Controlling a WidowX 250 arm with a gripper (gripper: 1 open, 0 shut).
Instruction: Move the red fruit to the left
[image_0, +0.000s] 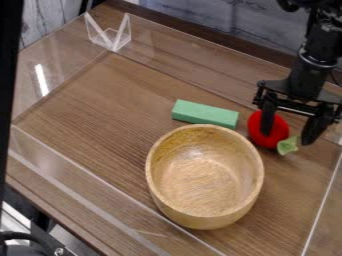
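The red fruit (267, 128), a small bright red strawberry with a light green cap at its lower right, lies on the wooden table near the right edge. My black gripper (291, 118) hangs straight down over it, jaws open and spread to either side of the fruit. One finger (267, 108) stands at the fruit's left, the other (318, 125) to the right of the cap. Nothing is gripped.
A green rectangular block (205, 113) lies just left of the fruit. A large wooden bowl (205, 173) sits in front of it. Clear acrylic walls (60, 70) ring the table, with a clear stand (110, 33) at the back left.
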